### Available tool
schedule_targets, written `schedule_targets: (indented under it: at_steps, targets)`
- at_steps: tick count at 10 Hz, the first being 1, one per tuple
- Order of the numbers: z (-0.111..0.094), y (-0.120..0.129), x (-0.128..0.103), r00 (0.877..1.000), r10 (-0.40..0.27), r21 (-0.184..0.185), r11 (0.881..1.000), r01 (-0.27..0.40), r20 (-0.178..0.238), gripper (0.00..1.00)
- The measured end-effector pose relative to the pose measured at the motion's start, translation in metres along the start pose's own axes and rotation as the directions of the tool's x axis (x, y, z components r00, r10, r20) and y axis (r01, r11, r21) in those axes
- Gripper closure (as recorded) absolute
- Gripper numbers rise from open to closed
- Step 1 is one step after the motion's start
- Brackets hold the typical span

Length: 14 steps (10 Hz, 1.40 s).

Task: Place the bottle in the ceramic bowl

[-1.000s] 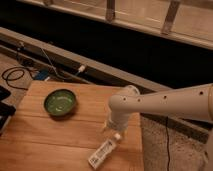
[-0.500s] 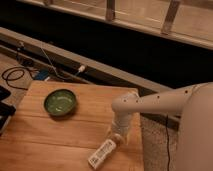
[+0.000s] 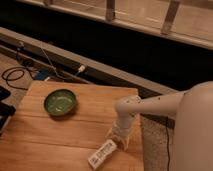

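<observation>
1. Light wooden plank desk (image 3: 60, 135): carrying every item below.
2. White robot arm (image 3: 155, 104): reaching in from the right.
3. Glossy green round ceramic bowl (image 3: 60, 102): sitting empty on the desk's left part.
4. Pale tool (image 3: 119, 135): I am holding it just beside the upper-right end of the slim whitish plastic bottle (image 3: 102, 154). It is spread.
5. Bottle: lying flat near the front edge, well apart from the bowl. Its long axis is running lower-left to upper-right, pointing at the tool.

Against a second ago, the tool is sitting lower and nearer the bottle. Bottle and bowl are lying unmoved.

End effector (image 3: 119, 136) just above bottle (image 3: 102, 153) (front right), bare table (image 3: 65, 140) — open passage — across to bowl (image 3: 60, 102)
</observation>
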Motion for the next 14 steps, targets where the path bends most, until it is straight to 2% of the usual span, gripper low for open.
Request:
schedule_targets:
  at_steps: [1, 4, 5, 6, 9, 10, 11, 13, 14]
  targets:
    - [-0.004, 0.002, 0.002, 1.0, -0.009, -0.008, 1.0, 0.009, 0.009, 0.55]
    - [-0.022, 0.008, 0.009, 0.998, -0.033, -0.016, 0.999, 0.034, 0.044, 0.81]
    - [-0.03, 0.011, 0.011, 0.997, -0.043, -0.022, 0.999, 0.045, 0.064, 0.93]
    - [-0.035, 0.012, 0.013, 0.996, -0.052, -0.024, 0.998, 0.054, 0.078, 0.98]
    - [-0.066, 0.02, 0.017, 0.979, -0.085, -0.072, 0.992, 0.1, 0.187, 1.0]
    - [-0.081, 0.024, 0.019, 0.968, -0.096, -0.099, 0.987, 0.122, 0.232, 1.0]
    - [-0.101, 0.03, 0.021, 0.949, -0.119, -0.13, 0.978, 0.163, 0.29, 1.0]
    - [-0.121, 0.039, 0.019, 0.928, -0.145, -0.147, 0.967, 0.206, 0.343, 1.0]
    - [-0.129, 0.046, 0.017, 0.911, -0.165, -0.147, 0.961, 0.235, 0.378, 1.0]
